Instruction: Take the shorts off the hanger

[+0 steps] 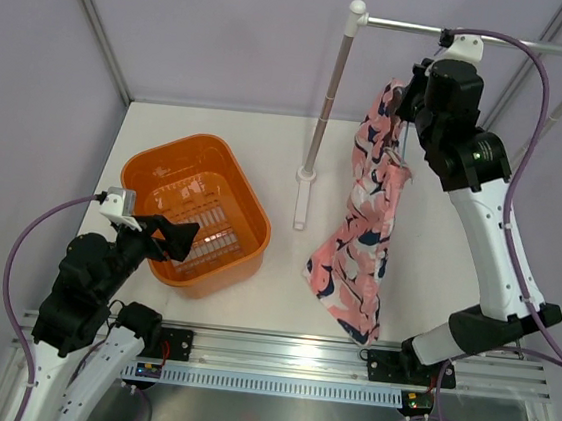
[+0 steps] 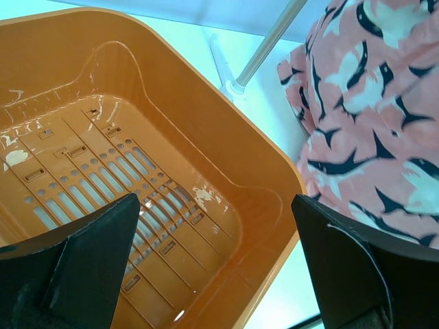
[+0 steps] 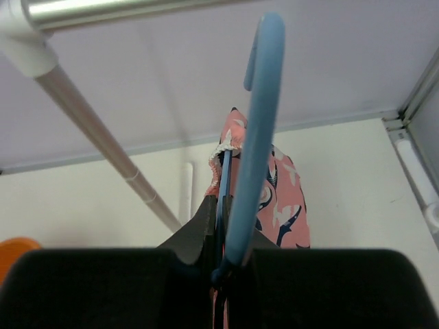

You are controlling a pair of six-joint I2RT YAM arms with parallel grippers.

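Pale lilac walls (image 1: 229,34) enclose a white surface (image 1: 284,281). From its middle to its right stands the clothes rail (image 1: 322,124), one upright pole planted on the surface and a silver bar running across the top. The right arm (image 1: 489,242) reaches up from its base toward that bar.

The shorts (image 1: 364,229), pink with navy and white blotches, hang in a long drape beside the right arm, between the pole and the arm. Their lower end falls toward the near edge of the surface; I cannot tell whether it touches.

The orange basket (image 1: 182,147) sits on the left half of the surface, well apart from the shorts, its slotted floor bare.

The left end effector (image 2: 219,260) hovers over the basket's near rim with its jaws spread wide and nothing between them.

The hanger (image 3: 257,123), thin and light blue, carries the shorts. Its hook curves up just below the bar, with wall showing between the two in the wrist view.

The right end effector (image 3: 221,226) is clamped on the hanger's neck, right above the waistband.
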